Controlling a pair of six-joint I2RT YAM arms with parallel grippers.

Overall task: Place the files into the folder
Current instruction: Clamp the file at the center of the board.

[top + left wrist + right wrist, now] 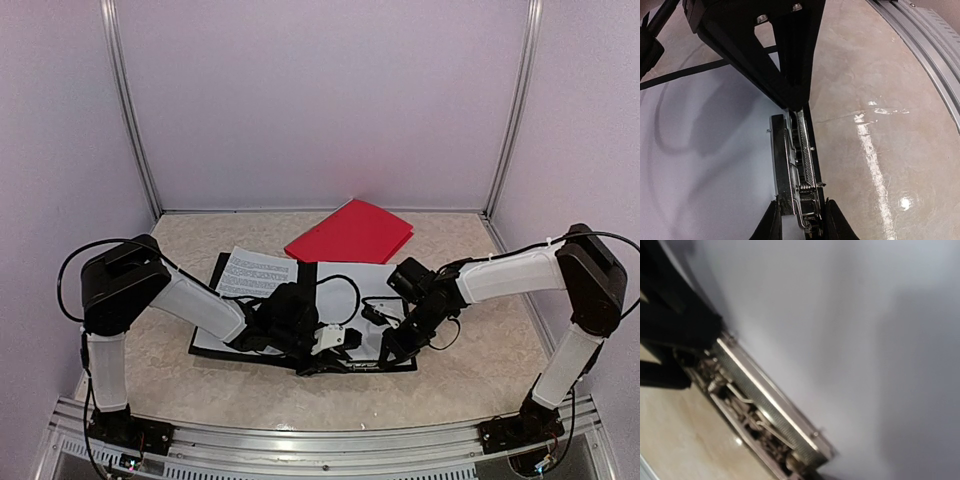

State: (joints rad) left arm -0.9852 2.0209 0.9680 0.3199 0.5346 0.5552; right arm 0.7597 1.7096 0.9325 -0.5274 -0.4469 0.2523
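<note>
Sheets [262, 272] lie partly hidden and metal clip [770, 400] looks blurred close up.

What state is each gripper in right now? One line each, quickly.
Left gripper: appears closed on the silver metal spring clip, one finger on each side.
Right gripper: nearly closed; whether it is moving cannot be told, and its wrist view is blurred.

The table [470, 385] has a beige, marbled surface with bright reflections on it [872, 160]. An aluminium rail [330, 445] runs along its near edge. Pale lilac walls [320, 100] enclose the other three edges. Aluminium uprights stand at the far-left [131, 110] and far-right [511, 110] corners.
</note>
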